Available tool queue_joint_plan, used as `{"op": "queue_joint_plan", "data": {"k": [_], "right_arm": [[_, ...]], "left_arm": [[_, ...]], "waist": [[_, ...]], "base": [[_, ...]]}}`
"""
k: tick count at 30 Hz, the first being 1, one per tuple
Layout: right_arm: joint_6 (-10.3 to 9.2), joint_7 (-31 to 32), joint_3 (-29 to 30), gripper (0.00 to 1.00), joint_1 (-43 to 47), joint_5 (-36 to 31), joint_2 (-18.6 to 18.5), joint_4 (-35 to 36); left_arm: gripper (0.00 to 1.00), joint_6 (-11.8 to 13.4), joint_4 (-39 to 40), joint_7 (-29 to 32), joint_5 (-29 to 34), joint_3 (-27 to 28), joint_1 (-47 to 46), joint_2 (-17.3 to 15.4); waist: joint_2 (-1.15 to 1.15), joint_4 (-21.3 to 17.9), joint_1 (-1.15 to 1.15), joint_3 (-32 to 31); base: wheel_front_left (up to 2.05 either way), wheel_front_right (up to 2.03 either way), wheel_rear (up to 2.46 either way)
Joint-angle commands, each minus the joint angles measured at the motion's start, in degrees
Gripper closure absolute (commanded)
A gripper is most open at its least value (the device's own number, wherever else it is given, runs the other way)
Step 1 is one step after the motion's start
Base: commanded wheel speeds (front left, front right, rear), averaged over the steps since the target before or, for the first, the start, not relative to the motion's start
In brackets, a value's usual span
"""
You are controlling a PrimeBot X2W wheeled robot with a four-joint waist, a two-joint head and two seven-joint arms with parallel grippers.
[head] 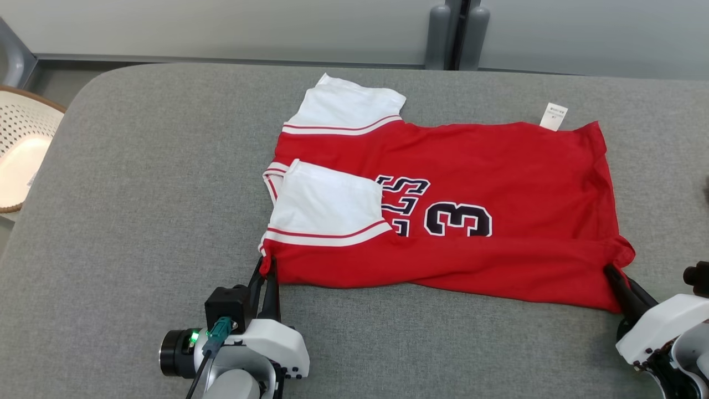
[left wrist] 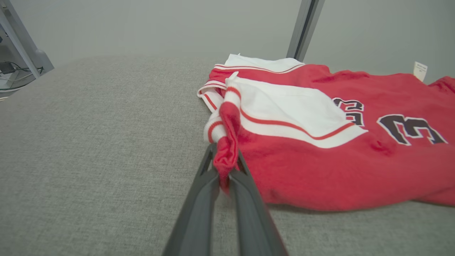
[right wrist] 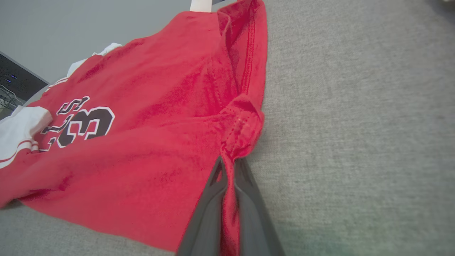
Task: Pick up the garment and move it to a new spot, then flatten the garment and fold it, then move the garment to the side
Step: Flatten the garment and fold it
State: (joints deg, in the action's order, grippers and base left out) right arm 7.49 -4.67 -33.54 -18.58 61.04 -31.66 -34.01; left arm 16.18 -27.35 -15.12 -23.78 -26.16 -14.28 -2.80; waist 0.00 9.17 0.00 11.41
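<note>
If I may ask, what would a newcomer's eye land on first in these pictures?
The red jersey with white sleeves and a dark 3, spread across the grey surface. Then the left gripper and right gripper, each shut on a near corner of it.

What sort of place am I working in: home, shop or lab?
Probably a lab or test room, not a home: a grey fabric-covered table with the red jersey on it, bare pale wall panels and a grey post behind, a metal frame with loose cables beside it.

Both arms reach forward, left gripper (head: 266,272) and right gripper (head: 610,271) pinched closed.
</note>
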Motion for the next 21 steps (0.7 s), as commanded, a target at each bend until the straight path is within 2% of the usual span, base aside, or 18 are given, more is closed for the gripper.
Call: {"op": "queue_joint_plan", "data": {"k": [1,11,21], "right_arm": [[0.0,-0.58,-0.34,1.0,-0.03,0.33,-0.37,-0.24],[-0.01,0.16,-5.37,1.0,1.67,3.9,-5.37,2.28],[-0.02,6.68,-8.38,1.0,5.92,9.95,-11.15,7.78]], "left_arm": [[1.0,-0.28,-0.3,0.0,0.15,0.29,0.43,-0.23],[1.0,-3.05,-2.34,0.0,0.13,1.18,4.02,-1.5],[1.0,-4.9,1.76,1.97,-0.94,0.64,10.8,-5.03]], "waist": [[0.0,-0.17,0.0,-0.55],[0.0,-0.51,0.0,-6.03],[0.0,-0.55,0.0,-10.07]], "base": [[0.0,0.0,0.0],[0.0,0.0,0.0],[0.0,0.0,0.0]]}}
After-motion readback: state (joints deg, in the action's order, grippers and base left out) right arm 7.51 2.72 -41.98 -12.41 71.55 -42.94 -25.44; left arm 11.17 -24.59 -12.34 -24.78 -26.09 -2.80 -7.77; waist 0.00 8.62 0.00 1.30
